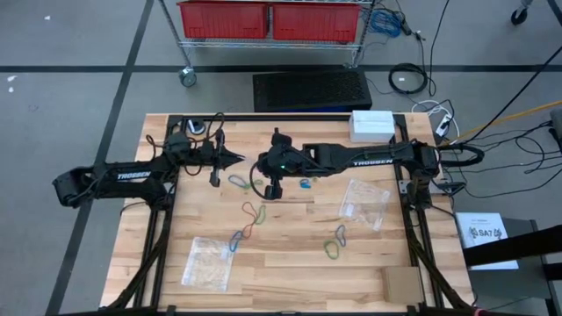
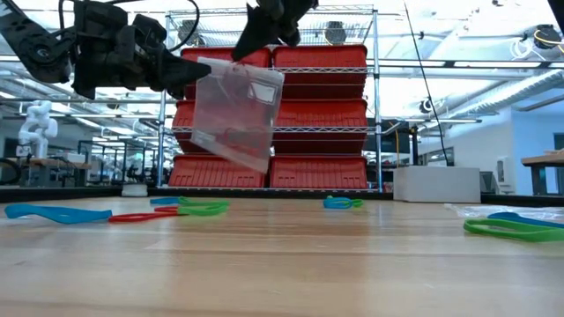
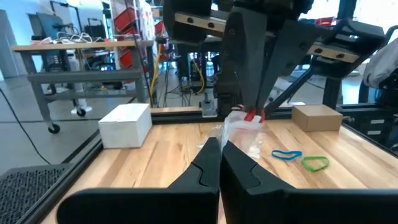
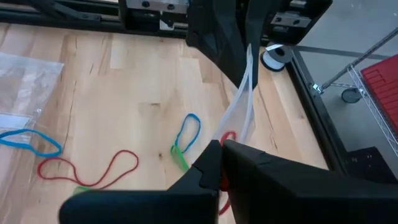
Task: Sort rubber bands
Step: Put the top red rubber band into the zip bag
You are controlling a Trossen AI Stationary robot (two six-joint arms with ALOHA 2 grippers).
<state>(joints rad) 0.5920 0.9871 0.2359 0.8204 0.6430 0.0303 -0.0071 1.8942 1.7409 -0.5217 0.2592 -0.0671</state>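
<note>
Rubber bands [image 2: 515, 229] lie flat and loose across the bench [image 1: 290, 281], red, blue and green mixed, long axes at no common heading; most are near the middle, between two clear bags [image 1: 208, 262] lying flat. Right end effector [image 4: 219, 148]: clamped on a red band at the mouth of a third clear bag [image 2: 233, 110], which hangs tilted above the bench. Left end effector [image 1: 235, 159]: fingers together, holding that bag, just beside it. Step judged: bagging by colour. Next move calls for opening the right fingers to let the red band into the bag, then drawing back.
</note>
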